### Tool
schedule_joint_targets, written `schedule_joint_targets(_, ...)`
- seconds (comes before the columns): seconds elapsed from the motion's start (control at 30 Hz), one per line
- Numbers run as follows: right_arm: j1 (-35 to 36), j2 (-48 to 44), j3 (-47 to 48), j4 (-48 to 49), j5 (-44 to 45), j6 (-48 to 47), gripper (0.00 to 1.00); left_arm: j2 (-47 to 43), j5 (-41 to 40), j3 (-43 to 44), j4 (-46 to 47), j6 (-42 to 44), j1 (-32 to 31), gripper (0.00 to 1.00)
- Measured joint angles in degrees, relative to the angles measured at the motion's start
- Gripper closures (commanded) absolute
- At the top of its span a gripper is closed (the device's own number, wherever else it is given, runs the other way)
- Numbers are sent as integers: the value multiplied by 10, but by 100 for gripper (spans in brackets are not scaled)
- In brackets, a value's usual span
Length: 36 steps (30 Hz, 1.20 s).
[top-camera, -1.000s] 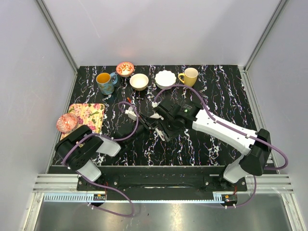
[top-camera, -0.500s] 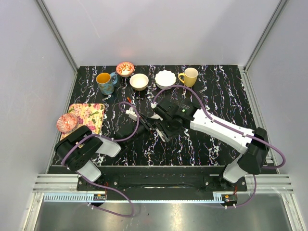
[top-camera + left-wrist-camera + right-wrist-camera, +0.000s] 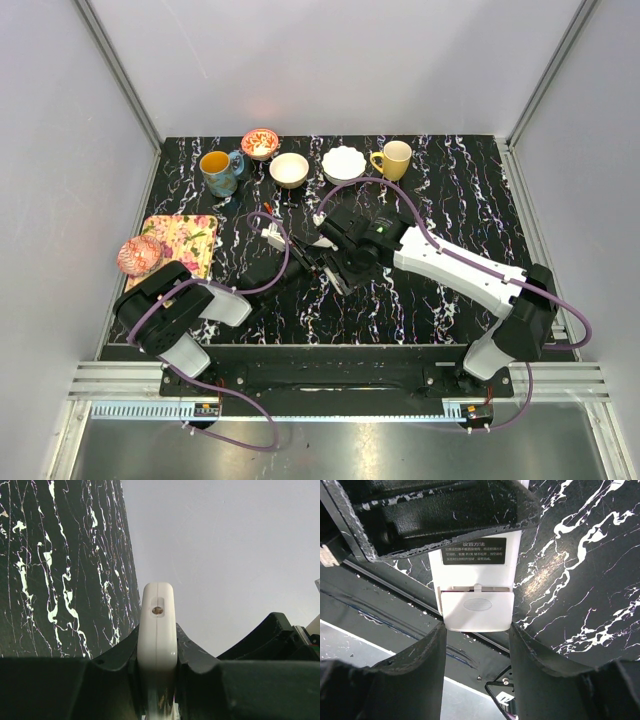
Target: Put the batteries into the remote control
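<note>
The remote control hangs above the black marble table, white back toward my right wrist camera. It shows a black label and a closed battery cover. My left gripper is shut on its thin white edge, and one of that gripper's black fingers crosses the upper part of the remote. My right gripper pinches the two corners of the cover end between its fingertips. From above, both grippers meet at mid-table: left gripper, right gripper, remote. The batteries lie on the table in front of the cream bowl.
Along the back edge stand a blue mug, a red patterned bowl, a cream bowl, a white dish and a yellow mug. A floral mat with a pink bowl lies at the left.
My right arm has crept slightly left and toward the back, elbow included. The left arm and the remote have stayed where they were, and both grips are unchanged.
</note>
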Motion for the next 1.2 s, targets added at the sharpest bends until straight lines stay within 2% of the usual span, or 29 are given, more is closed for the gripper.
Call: schedule_joint_targets(1.2,0,-16,-11,0,-2,8,100,0,-1,0,0,-1,-3,100)
